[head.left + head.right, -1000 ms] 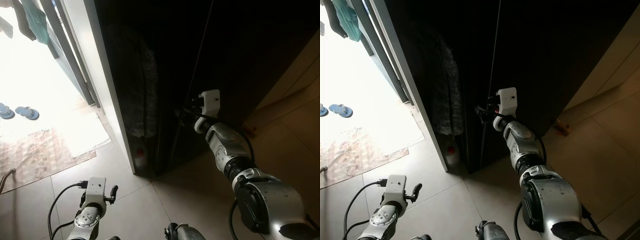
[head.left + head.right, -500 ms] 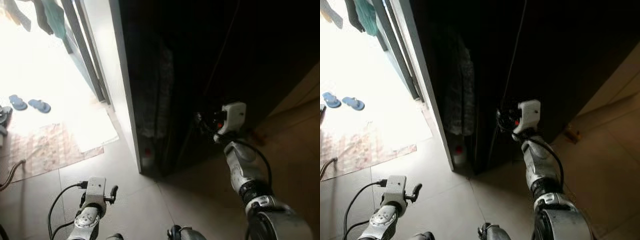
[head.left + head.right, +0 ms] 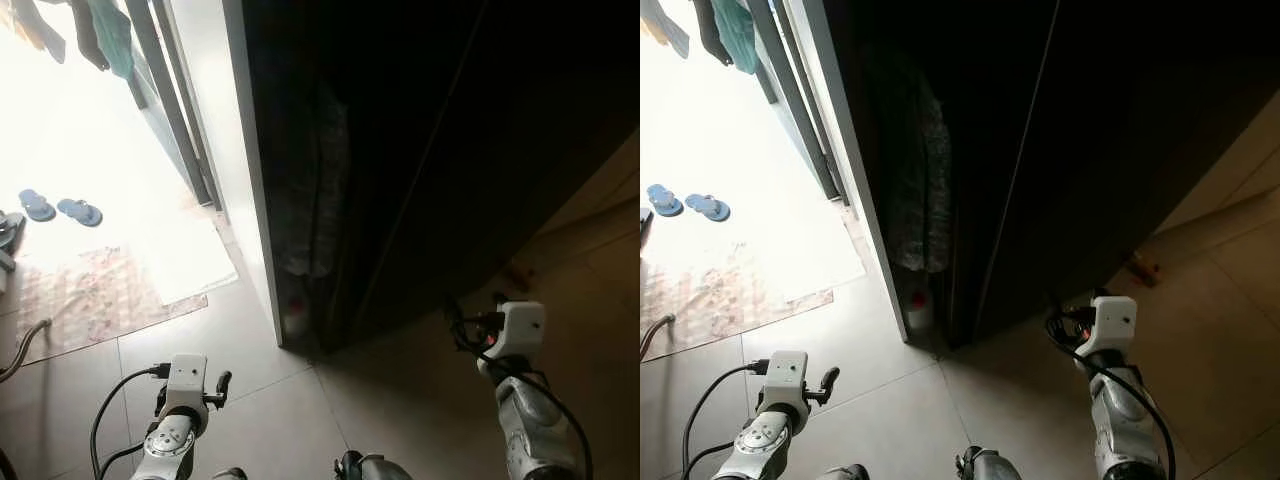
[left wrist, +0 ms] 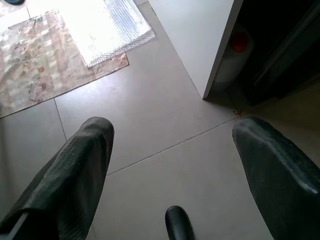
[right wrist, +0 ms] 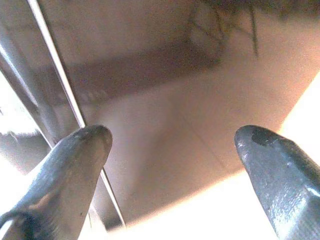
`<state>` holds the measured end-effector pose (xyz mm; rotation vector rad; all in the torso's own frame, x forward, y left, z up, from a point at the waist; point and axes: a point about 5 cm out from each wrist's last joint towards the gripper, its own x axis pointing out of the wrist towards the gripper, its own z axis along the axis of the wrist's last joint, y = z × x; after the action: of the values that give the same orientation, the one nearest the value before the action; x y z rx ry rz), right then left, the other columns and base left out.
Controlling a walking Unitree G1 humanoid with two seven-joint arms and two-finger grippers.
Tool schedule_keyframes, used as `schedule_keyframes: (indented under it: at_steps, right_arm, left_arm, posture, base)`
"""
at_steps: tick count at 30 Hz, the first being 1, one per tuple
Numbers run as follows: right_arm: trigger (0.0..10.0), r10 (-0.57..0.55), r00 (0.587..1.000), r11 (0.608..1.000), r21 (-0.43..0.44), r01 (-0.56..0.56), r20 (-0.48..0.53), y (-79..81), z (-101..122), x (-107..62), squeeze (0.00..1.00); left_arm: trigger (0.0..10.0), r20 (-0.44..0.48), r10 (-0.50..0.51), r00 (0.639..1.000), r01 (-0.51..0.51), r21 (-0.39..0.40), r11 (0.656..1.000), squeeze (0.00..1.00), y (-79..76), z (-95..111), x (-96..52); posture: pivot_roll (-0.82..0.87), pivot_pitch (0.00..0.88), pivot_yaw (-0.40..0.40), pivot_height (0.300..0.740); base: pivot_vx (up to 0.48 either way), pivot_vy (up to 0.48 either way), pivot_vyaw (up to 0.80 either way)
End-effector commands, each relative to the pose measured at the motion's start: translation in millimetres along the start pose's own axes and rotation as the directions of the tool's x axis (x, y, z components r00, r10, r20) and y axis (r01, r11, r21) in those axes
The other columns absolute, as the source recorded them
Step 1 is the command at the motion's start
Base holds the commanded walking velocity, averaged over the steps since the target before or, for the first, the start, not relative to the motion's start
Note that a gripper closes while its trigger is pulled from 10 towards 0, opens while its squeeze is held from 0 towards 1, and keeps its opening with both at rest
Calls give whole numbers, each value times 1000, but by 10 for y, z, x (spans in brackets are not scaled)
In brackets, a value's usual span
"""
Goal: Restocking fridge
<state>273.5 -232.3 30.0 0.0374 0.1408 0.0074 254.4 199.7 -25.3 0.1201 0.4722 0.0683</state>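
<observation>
So you're looking down at the fridge point(image 3: 1110, 130), a tall dark block standing upright, filling the far right of the scene, with its long axis running floor to ceiling. Its front is basically black in this light, so you can't make out handles or much else, just a thin vertical seam point(image 3: 1015, 180) between what look like two door panels, and the top is cut off by the frame. Both doors look closed as far as you can tell.

Your right end effector point(image 5: 172, 150) hangs low in front of the fridge's base, near it but not touching, fingers point(image 5: 82, 155) spread wide apart with nothing between them. The wrist view looks past them at a reflective surface with a bright line; hard to say more.

Your left end effector point(image 4: 170, 150) sits low on the near left over the floor tiles point(image 4: 150, 125), fingers apart too, holding nothing.

In the gap left of the fridge there's a white bottle with a red cap point(image 4: 235, 57) on the floor, half hidden behind a white wall edge point(image 3: 855, 200), plus something grey and fuzzy point(image 3: 925, 190) hanging above it that you can't identify. Further left is a patterned mat point(image 3: 90, 300), a pair of blue sandals point(image 3: 60, 208) and blown-out daylight.
</observation>
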Motion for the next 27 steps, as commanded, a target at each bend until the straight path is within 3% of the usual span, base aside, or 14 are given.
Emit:
schedule_keyframes:
  at_steps: [1,4,6,9,10,11,13,18,27]
  right_arm:
    - [10000,-42,988,999,17,45,-149,-42,-314,-159,0]
    - [10000,-78,951,995,32,91,-299,-53,-601,-322,0]
    - [10000,-94,891,989,60,134,-443,-1,-870,-503,0]
    - [10000,-103,840,986,58,158,-533,47,-1019,-616,0]
    - [10000,-103,840,986,58,158,-533,47,-1019,-616,0]
    - [10000,-96,783,988,38,151,-614,118,-1157,-737,0]
    - [10000,-76,746,992,28,126,-662,192,-1241,-812,0]
    - [10000,-58,748,994,34,107,-661,281,-1256,-800,0]
    - [10000,-60,721,996,1,84,-691,334,-1297,-828,0]
  left_arm:
    - [10000,-30,6,1000,-6,-3,1000,0,12,-90,-39]
    - [10000,-28,6,1000,-6,-4,1000,0,10,-90,-40]
    - [10000,-27,6,1000,-6,-4,1000,0,12,-89,-40]
    - [10000,-28,5,1000,-5,-4,1000,0,10,-92,-41]
    - [10000,-28,5,1000,-5,-4,1000,0,10,-92,-41]
    - [10000,-31,6,999,-6,-4,1000,0,7,-102,-46]
    - [10000,-33,8,999,-9,-6,1000,0,9,-109,-50]
    - [10000,-33,12,999,-13,-6,1000,0,15,-117,-56]
    - [10000,-34,5,999,-5,-4,1000,0,-8,-122,-58]
  posture:
    - [-128,202,-44,740]
    - [-126,201,-44,740]
    - [-129,204,-41,740]
    - [-128,204,-41,740]
    - [-128,204,-41,740]
    - [-110,204,-42,740]
    - [-109,204,-43,740]
    - [-112,205,-42,740]
    - [-112,185,-42,740]
  base:
    - [0,0,0]
    - [0,0,0]
    - [0,0,0]
    - [0,0,0]
    - [0,0,0]
    - [0,0,0]
    - [0,0,0]
    - [0,0,81]
    - [0,0,752]
